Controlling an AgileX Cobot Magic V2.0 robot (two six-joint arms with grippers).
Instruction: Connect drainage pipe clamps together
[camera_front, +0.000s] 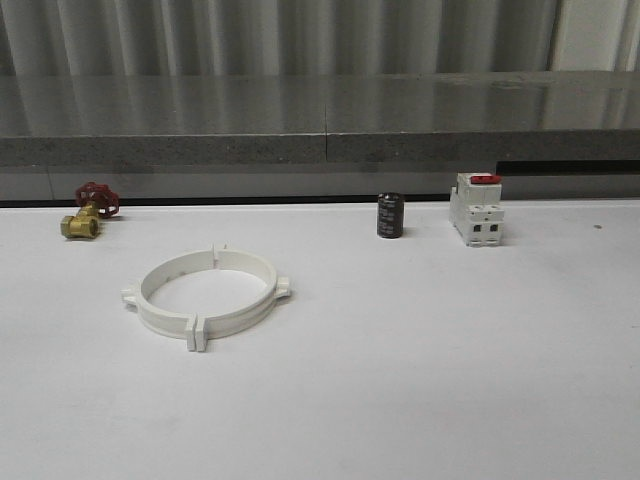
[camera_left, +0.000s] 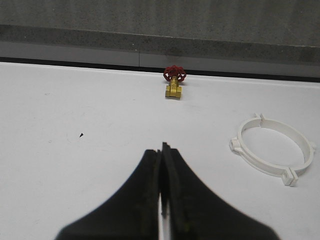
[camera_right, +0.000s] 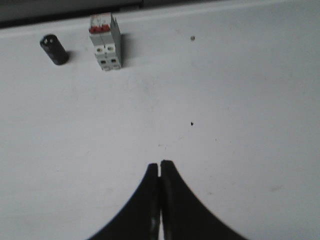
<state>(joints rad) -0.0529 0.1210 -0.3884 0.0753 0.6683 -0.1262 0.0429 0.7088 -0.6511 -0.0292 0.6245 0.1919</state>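
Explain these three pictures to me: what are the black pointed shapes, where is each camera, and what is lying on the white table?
One camera looks forward over the table; the other two sit on the wrists of a two-armed robot. The black shapes are its grasping ends: left gripper and right gripper, both with fingers closed and holding nothing. On the table lie the drainage pipe clamps, two white halves already lying together as one ring, a brass valve with a red handle, a black cylinder and a white switch with a red top.
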